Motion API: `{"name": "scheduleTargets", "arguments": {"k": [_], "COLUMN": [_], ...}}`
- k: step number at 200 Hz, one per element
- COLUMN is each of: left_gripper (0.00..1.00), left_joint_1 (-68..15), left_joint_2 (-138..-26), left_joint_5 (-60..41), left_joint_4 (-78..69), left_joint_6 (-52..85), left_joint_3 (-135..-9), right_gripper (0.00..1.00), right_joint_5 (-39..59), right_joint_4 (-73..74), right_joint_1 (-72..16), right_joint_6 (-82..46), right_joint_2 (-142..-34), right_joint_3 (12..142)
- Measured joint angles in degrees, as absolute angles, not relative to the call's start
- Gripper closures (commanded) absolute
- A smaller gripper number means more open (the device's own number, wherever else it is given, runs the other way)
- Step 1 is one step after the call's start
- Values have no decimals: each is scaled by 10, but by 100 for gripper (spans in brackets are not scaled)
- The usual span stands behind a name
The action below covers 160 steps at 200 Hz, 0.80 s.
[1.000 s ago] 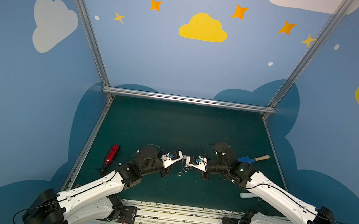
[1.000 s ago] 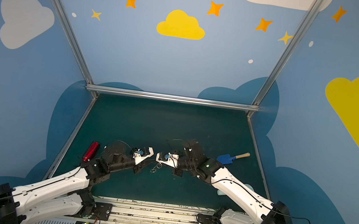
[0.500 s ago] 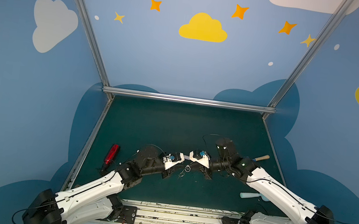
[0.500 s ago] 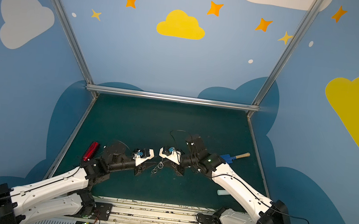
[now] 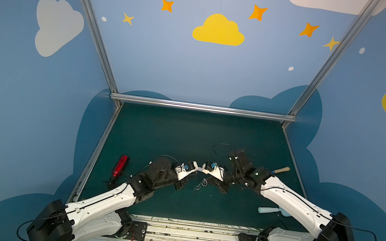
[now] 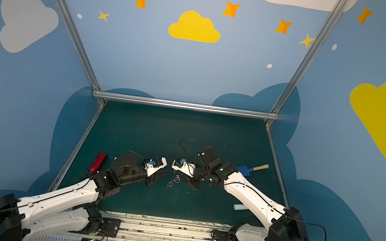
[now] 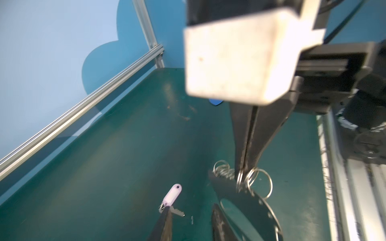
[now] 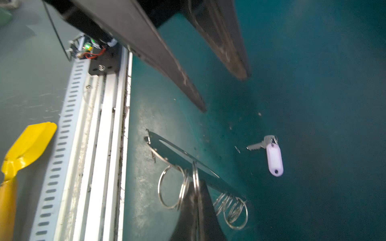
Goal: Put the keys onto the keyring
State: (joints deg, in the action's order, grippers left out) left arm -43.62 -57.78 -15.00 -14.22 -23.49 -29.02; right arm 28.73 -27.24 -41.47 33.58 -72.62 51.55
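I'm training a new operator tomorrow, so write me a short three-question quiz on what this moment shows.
1. True or false: the key is already threaded on the keyring.
2. What does the right tool pinch? A the key; B a split ring of the keyring; C nothing.
3. Fill in: the left tool has its jaws ____.
Key: 1 false, the key is apart from the keyring; 2 B; 3 open.

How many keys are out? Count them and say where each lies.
1. The key lies on the green mat, apart from the keyring; a second may hide behind its tag.
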Motion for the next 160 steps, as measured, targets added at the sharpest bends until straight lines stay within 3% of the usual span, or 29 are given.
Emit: {"name": "scheduleTargets", "arguments": {"k": [68, 160], "left_gripper": [67, 67], "left_joint_1": [-420, -424], "left_joint_2": [-618, -620], "left_joint_5": [-123, -182], "left_joint_4": [-157, -164], "left_joint_6": [-216, -185], "left_joint_3": [-288, -232], "right_gripper": [100, 100], "right_joint_5": [227, 213], "right_joint_4": [-319, -286], "right_joint_1": [-400, -484], "right_joint_6": [449, 367], "right_joint_2": [-783, -798], "right_joint_3": [529, 494]}}
